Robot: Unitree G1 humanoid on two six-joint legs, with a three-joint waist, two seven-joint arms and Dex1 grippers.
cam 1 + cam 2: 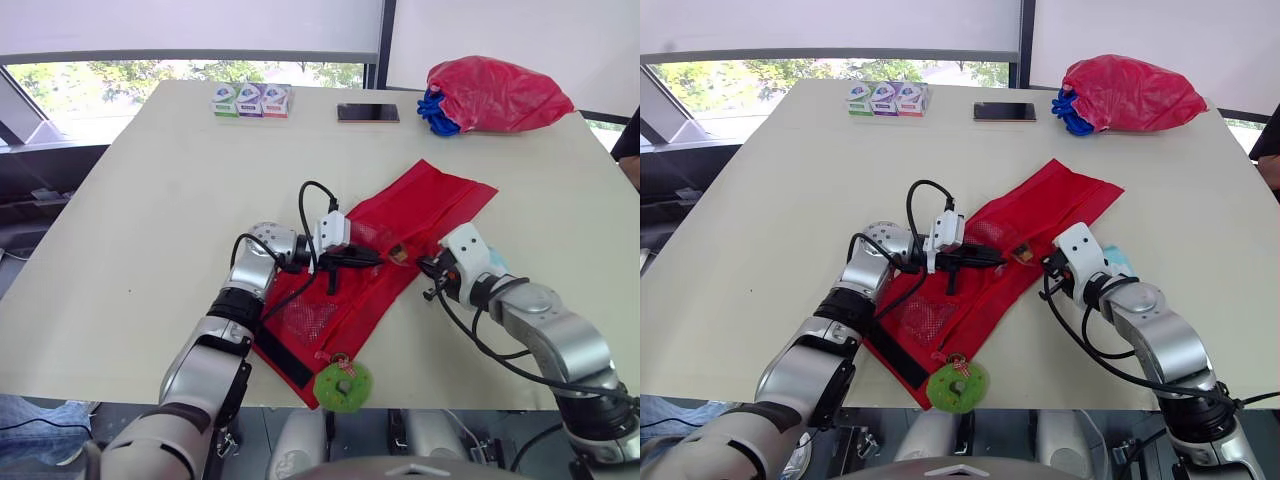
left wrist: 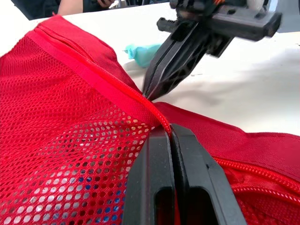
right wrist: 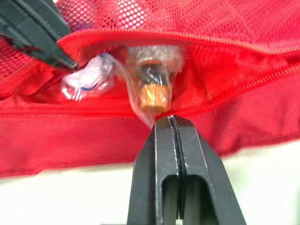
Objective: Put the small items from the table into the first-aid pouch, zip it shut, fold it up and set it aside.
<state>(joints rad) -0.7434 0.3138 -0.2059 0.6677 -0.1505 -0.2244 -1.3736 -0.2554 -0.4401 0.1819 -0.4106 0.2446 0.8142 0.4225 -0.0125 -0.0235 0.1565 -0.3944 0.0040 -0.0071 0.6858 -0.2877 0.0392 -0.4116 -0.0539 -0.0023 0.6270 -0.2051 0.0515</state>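
Observation:
The red mesh first-aid pouch [image 1: 440, 200] lies open across the middle of the table. My left gripper [image 1: 375, 257] is shut on the pouch's upper zip edge [image 2: 140, 101] and holds that flap raised. Facing it from the right, my right gripper [image 3: 169, 118] is shut at the mouth of the pouch, its tips by the clear wrapper of a small orange-capped vial [image 3: 152, 91] that sits just inside. Another clear-wrapped item [image 3: 89, 77] lies inside beside it. A light-blue item [image 1: 490, 262] rests on the table by my right wrist.
A green round tag [image 1: 343, 385] hangs at the pouch's near end, by the table's front edge. Far back stand three small boxes [image 1: 250, 100], a phone [image 1: 368, 113] and a red bag [image 1: 495, 95]. A person's arm [image 1: 628, 140] shows at the right edge.

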